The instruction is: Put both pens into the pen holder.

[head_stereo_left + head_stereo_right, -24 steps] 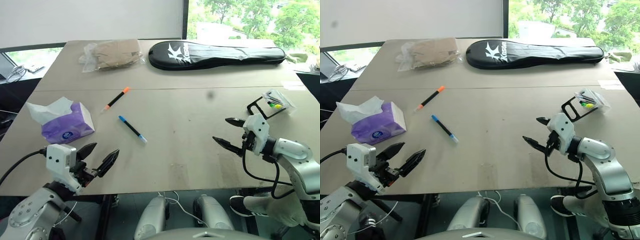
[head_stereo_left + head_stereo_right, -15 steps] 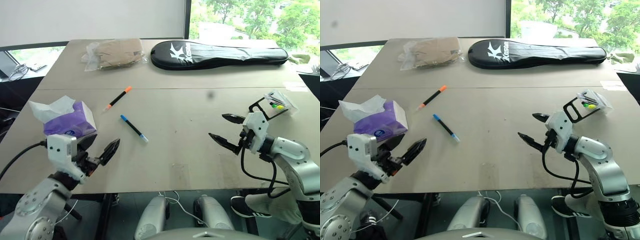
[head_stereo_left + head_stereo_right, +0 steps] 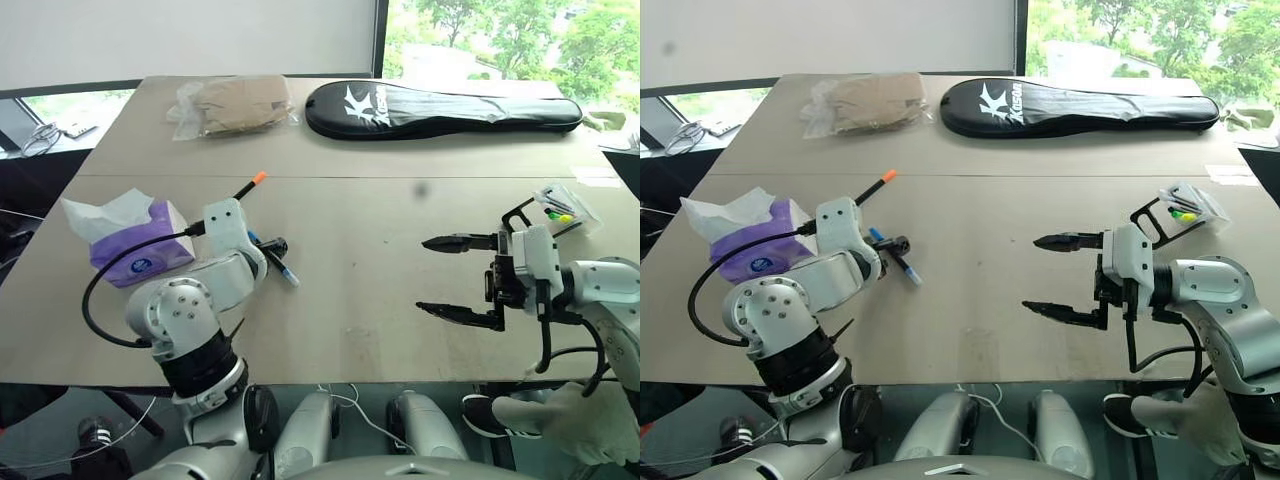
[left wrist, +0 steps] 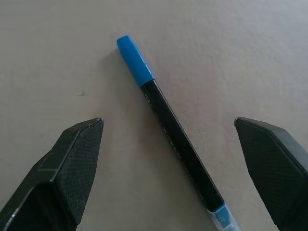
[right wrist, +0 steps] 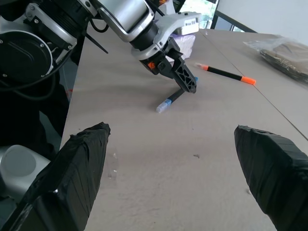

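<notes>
- Black left gripper spread wide, straddling blue-capped pen, holding nothing.
- Right gripper gaping too, empty, well apart from both pens.
- Orange-capped pen just beyond, at 11 o'clock from blue one.
- Pen holder at table's 3 o'clock edge.
</notes>
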